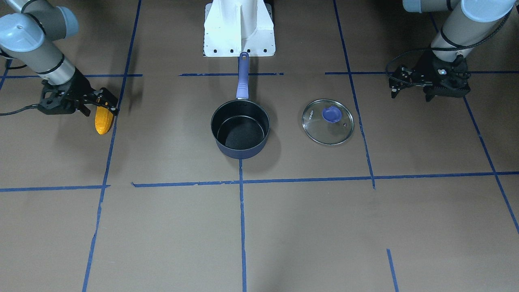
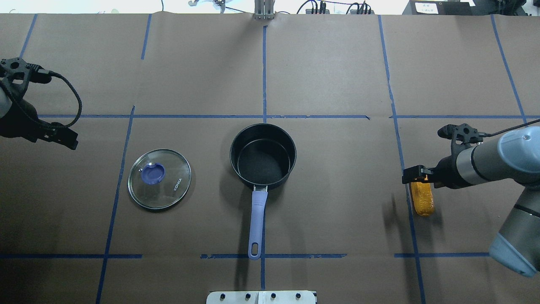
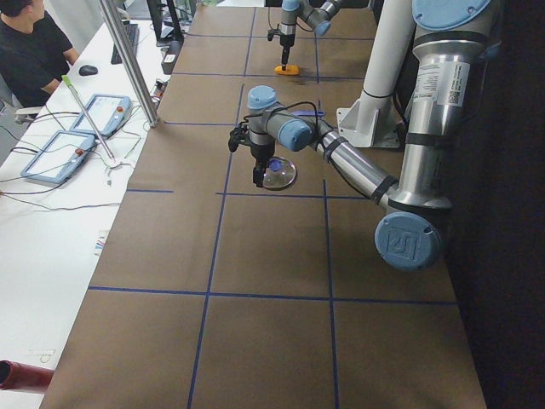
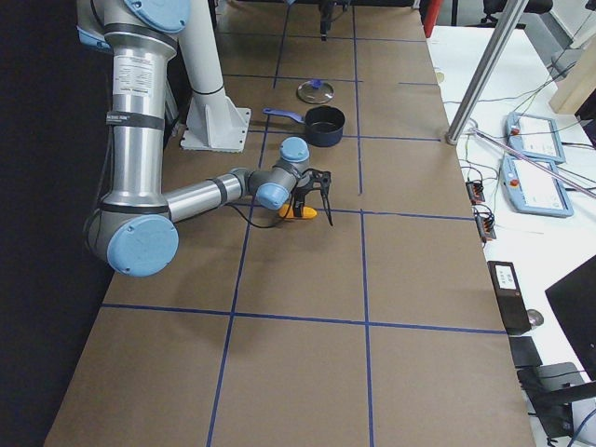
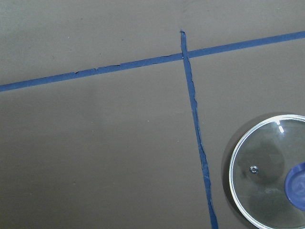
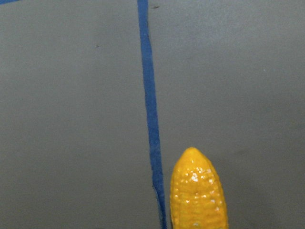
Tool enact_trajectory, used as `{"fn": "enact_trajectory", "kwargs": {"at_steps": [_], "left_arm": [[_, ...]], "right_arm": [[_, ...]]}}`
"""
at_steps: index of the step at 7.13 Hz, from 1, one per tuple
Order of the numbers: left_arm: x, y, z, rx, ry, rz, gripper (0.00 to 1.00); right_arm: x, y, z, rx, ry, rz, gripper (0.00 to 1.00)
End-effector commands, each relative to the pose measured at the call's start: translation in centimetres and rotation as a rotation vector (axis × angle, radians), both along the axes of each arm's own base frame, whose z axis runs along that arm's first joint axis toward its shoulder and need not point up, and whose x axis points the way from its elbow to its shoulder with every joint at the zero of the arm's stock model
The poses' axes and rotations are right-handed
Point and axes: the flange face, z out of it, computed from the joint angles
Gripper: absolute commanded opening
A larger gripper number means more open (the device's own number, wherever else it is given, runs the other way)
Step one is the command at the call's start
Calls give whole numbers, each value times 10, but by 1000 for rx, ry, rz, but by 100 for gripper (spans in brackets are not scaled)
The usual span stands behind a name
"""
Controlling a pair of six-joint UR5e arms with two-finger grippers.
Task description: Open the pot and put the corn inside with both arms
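The dark navy pot (image 1: pixel 240 129) stands open and empty at the table's middle, its purple-blue handle (image 1: pixel 242 79) pointing at the robot base. Its glass lid (image 2: pixel 159 179) with the blue knob lies flat on the table on my left side; it also shows in the left wrist view (image 5: pixel 269 174). My left gripper (image 2: pixel 47 133) hangs empty and looks open, well left of the lid. The orange-yellow corn (image 2: pixel 422 197) lies on the table at the right. My right gripper (image 2: pixel 419 177) is low over the corn's far end, fingers apart on either side. The right wrist view shows the corn's tip (image 6: pixel 197 193).
Blue tape lines (image 2: pixel 264 116) divide the brown table into squares. The white robot base (image 1: pixel 239 28) stands right behind the pot's handle. An operator (image 3: pixel 30 51) sits at a side desk with tablets, past the table's far edge.
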Motion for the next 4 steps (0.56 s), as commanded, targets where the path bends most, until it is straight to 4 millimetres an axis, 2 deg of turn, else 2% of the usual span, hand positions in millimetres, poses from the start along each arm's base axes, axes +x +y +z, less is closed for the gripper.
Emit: {"fn": "enact_trajectory", "kwargs": {"at_steps": [1,2,4], "left_arm": [[-1,0,-3,5,4,-1,100],[-2,1,-5,9,7,-2,100],[-3,2,-6,11,8,-2,100]], "right_arm": [[-3,13,18,-5,47,11,94],[-2,15,21,-3,56,13,85],[-5,16,22,5,64,16,19]]}}
